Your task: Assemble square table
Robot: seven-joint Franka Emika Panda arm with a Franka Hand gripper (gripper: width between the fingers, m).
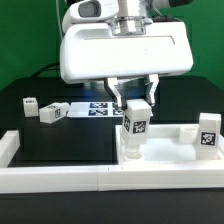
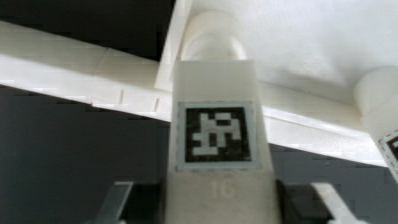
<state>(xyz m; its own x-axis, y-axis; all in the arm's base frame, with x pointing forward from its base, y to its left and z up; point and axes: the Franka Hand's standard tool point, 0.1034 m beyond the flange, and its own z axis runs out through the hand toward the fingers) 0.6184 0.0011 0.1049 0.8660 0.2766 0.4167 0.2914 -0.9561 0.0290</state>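
A white leg (image 1: 135, 122) with a black-white tag is held tilted at the near-left part of the white square slab (image 1: 172, 140), which lies flat against the front border wall. My gripper (image 1: 134, 104) hangs right over this leg, a finger on each side. In the wrist view the leg (image 2: 217, 120) fills the middle, its far end at the slab (image 2: 317, 45). My gripper (image 2: 217, 206) is closed on it. A second leg (image 1: 207, 134) stands upright at the slab's right end. Two more legs (image 1: 30, 104) (image 1: 52, 112) lie at the exterior view's left.
The long white low border wall (image 1: 70, 176) runs along the front, with a raised end at the left. The marker board (image 1: 92, 108) lies on the black table behind the gripper. In the wrist view the second leg's edge (image 2: 381, 115) shows beside the held one.
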